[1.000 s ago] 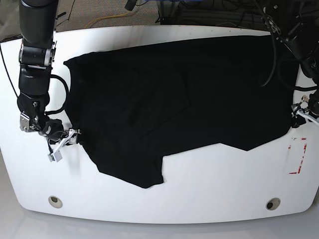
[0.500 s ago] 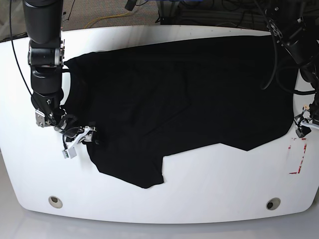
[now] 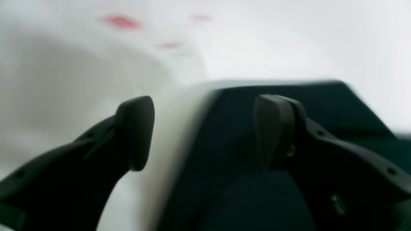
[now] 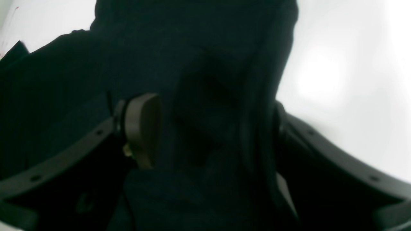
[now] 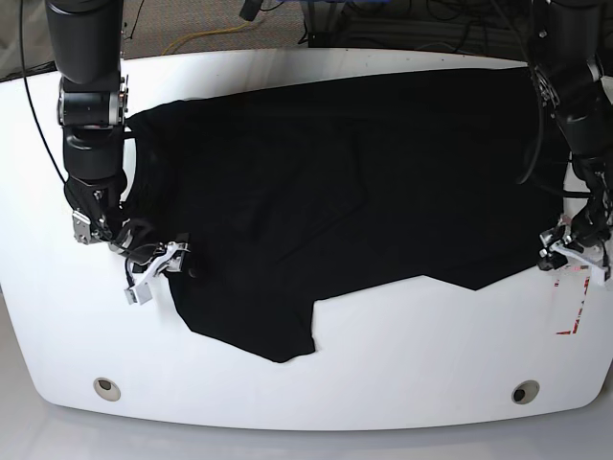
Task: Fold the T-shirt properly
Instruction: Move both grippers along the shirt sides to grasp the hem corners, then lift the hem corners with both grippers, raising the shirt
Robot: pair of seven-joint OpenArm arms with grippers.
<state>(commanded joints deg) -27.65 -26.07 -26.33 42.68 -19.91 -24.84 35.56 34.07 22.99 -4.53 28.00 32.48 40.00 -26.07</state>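
1. One T-shirt (image 5: 278,192), plain black, short-sleeved type, soft thin cloth; laid wide across the white table (image 5: 211,398), spanning most of its breadth between the two arms in the base view.
2. Condition of the T-shirt: spread broadly, not in a compact folded shape; surface mostly smooth, with faint creases and low ridges toward the base view's left.
3. Outline: uneven. One large flap juts toward the bottom of the base view, left of centre; a shallower point juts right of centre. The far edge slopes gently up toward the view's right.
4. Close detail, right wrist view: dark cloth with soft folds, a seam-like line near the left finger in that view, and a rounded side edge running beside the white surface.
5. One right gripper (image 4: 208,134), fingers apart, at the T-shirt's side edge; cloth lies between the fingers and partly covers one of them. Not clamped.
6. One left gripper (image 3: 205,131), fingers apart, at the opposite side edge; one finger over cloth, the other over white surface. Wrist view blurred; contact cannot be told.
7. Red marks (image 5: 578,311), on the table near the left gripper.
8. Two round fittings (image 5: 106,389), set near the table's lower corners in the base view.
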